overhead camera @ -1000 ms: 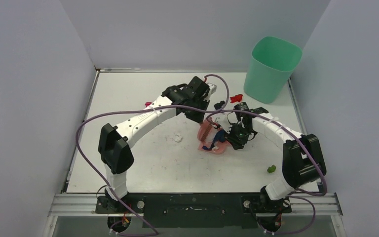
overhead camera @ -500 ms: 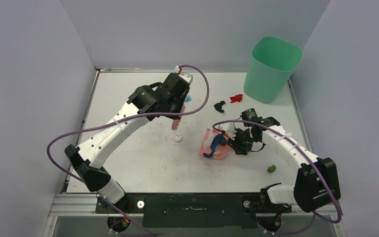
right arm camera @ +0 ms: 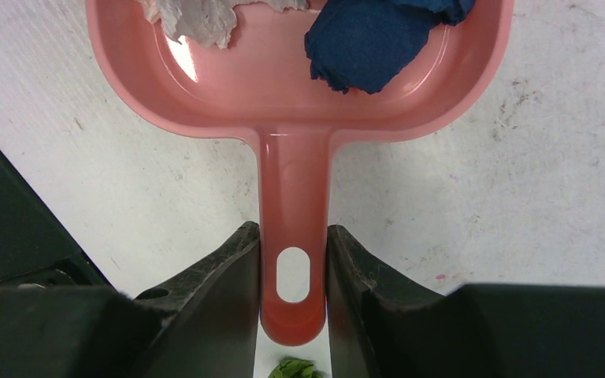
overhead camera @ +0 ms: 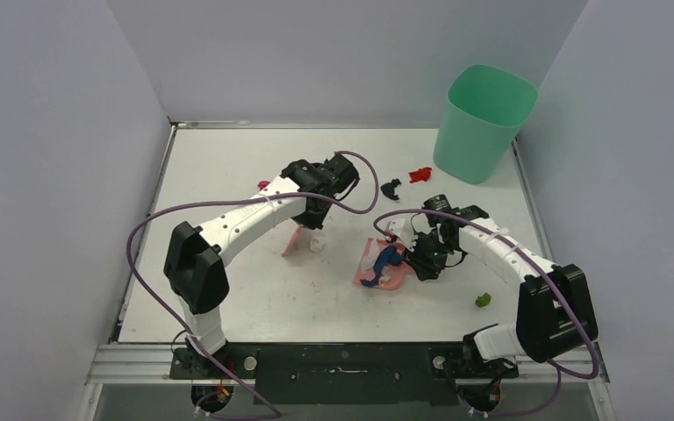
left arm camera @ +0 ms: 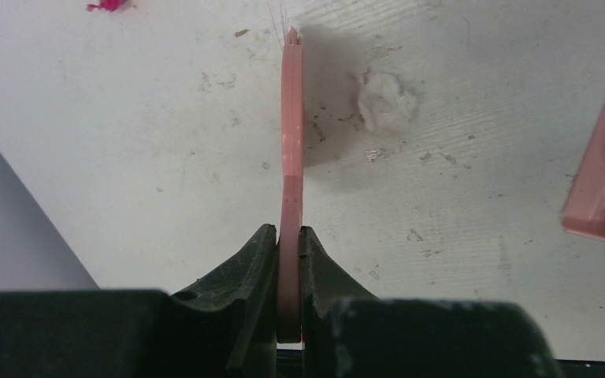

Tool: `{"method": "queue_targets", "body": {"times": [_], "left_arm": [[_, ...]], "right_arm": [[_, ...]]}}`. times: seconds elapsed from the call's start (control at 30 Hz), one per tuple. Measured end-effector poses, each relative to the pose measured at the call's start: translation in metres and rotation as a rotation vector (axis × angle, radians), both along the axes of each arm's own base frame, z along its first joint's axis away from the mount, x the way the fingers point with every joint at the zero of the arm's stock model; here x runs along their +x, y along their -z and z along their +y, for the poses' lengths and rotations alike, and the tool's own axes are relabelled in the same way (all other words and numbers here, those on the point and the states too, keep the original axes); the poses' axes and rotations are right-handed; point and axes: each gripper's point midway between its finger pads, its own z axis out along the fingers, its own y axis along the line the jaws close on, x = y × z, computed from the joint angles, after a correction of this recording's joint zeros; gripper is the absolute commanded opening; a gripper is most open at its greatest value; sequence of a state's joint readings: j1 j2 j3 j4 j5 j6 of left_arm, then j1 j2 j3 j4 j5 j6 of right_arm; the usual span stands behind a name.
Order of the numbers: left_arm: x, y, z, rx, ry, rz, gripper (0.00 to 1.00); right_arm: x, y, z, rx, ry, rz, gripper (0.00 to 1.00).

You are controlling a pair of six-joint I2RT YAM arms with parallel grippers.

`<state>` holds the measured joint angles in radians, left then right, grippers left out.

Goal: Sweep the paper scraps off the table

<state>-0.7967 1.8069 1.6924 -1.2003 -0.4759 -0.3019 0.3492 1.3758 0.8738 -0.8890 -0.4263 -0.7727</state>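
Observation:
My left gripper point(left arm camera: 289, 244) is shut on the pink brush point(left arm camera: 290, 142), whose bristle end rests on the table point(overhead camera: 228, 289) just left of a white scrap point(left arm camera: 386, 101). In the top view the brush point(overhead camera: 298, 239) and that scrap point(overhead camera: 318, 246) lie left of the pink dustpan point(overhead camera: 379, 267). My right gripper point(right arm camera: 293, 260) is shut on the dustpan handle point(right arm camera: 294, 197). The pan holds a dark blue scrap point(right arm camera: 370, 35) and a white scrap point(right arm camera: 189, 16). Loose scraps: black point(overhead camera: 390, 187), red point(overhead camera: 419, 174), green point(overhead camera: 483, 300), magenta point(overhead camera: 263, 184). No light blue scrap shows.
A green bin point(overhead camera: 484, 118) stands at the table's back right corner. Grey walls close in the left, back and right sides. The black front rail point(overhead camera: 342, 364) carries both arm bases. Purple cables loop off both arms.
My left arm has swung to the left and lowered the brush onto the table beside the white scrap. The dustpan has shifted slightly, still held by my right gripper.

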Motion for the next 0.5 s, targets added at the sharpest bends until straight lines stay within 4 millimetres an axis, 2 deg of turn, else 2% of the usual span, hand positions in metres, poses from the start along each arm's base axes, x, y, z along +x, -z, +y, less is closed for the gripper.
{"method": "queue_targets", "body": {"times": [0.1, 0.2, 0.37, 0.5], "left_arm": [[-0.001, 0.013, -0.017, -0.051, 0.021, 0.039, 0.0], [-0.005, 0.016, -0.03, -0.093, 0.045, 0.06, 0.0], [-0.017, 0.011, -0.062, -0.199, 0.11, 0.083, 0.0], [-0.032, -0.005, -0.089, -0.321, 0.173, 0.096, 0.0]], "right_arm": [[0.0, 0.004, 0.002, -0.004, -0.001, 0.014, 0.18], [0.003, 0.005, 0.004, 0.0, 0.006, 0.009, 0.18], [0.007, 0.005, 0.008, 0.012, 0.012, -0.005, 0.19], [0.008, 0.006, 0.013, 0.035, 0.003, -0.014, 0.19]]}}
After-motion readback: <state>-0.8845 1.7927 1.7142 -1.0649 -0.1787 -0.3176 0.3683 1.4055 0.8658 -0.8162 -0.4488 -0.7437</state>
